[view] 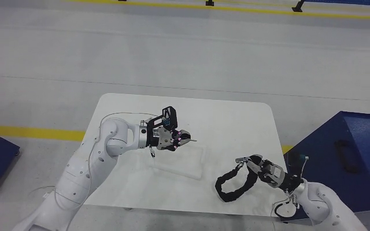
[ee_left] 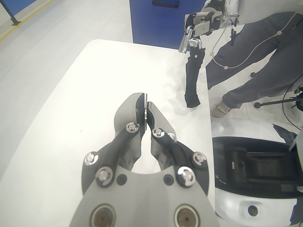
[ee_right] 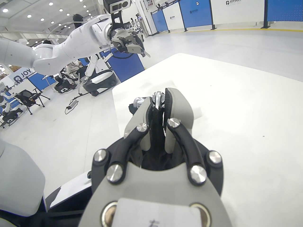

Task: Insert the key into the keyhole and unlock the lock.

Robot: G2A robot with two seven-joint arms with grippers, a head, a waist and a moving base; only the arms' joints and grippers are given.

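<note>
My left gripper (view: 184, 139) hovers over the middle of the white table (view: 231, 118), shut on a thin metal key (view: 192, 140) whose tip points toward the other arm. In the left wrist view the key (ee_left: 146, 109) shows edge-on between the pads. At the table's right front, my right gripper (view: 250, 161) is shut on a silver lock (ee_left: 187, 39) with a black fabric-sleeved chain (view: 234, 186) that droops in a loop onto the table. The lock's shiny metal (ee_right: 157, 98) pokes out between the right fingertips. Key and lock are well apart.
A blue cabinet (view: 341, 151) with a black handle stands just off the table's right edge, close behind the right arm. Bare tabletop (ee_left: 71, 107) lies between and around both grippers.
</note>
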